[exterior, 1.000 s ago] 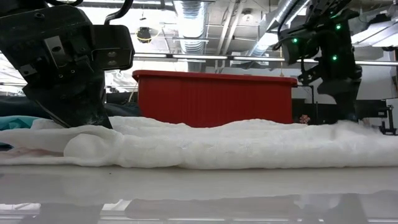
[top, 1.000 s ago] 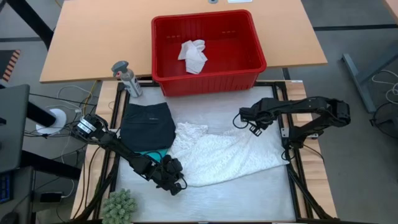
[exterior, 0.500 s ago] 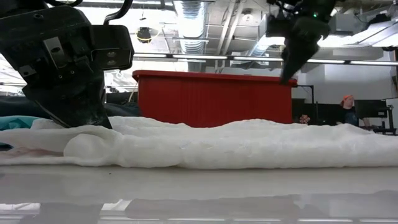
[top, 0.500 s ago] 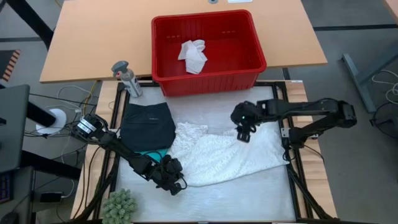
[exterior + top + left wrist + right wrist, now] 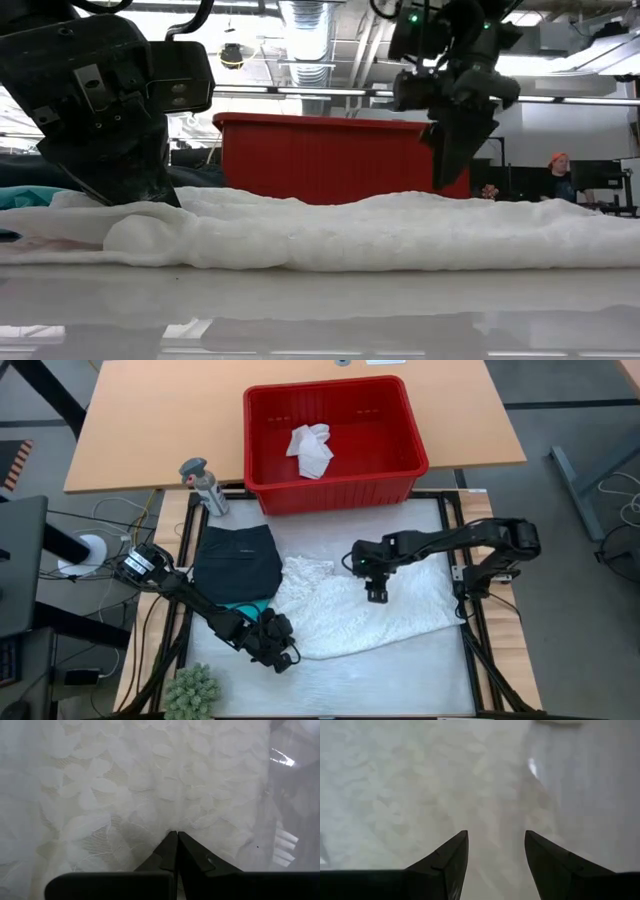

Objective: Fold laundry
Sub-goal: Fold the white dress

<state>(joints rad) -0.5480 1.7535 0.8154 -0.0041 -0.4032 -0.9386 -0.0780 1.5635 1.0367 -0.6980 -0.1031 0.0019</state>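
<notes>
Right gripper (image 5: 375, 592) hangs just above the middle of the white lacy garment (image 5: 370, 615), and its two fingers (image 5: 447, 862) stand apart with nothing between them. Left gripper (image 5: 278, 650) is pressed low at the near corner of that same cloth, with its fingers squeezed together. I cannot tell for sure if a bit of lace is pinched there.

The white cloth lies spread under and around the right gripper. Far off to its side lies the black garment (image 5: 237, 560), with a bit of the teal garment (image 5: 243, 607) peeking out by it. Another small white cloth (image 5: 310, 450) sits in the red basket (image 5: 420, 455), well beyond both grippers.

What could go wrong? The lace is thin and full of holes, so a finger coming down could catch only the top layer, or slide over it and grab nothing. If the right gripper lifts from the middle, the cloth may bunch up instead of folding flat. If the left gripper lets its corner slip, the whole piece could drag sideways and crumple onto the black one.
</notes>
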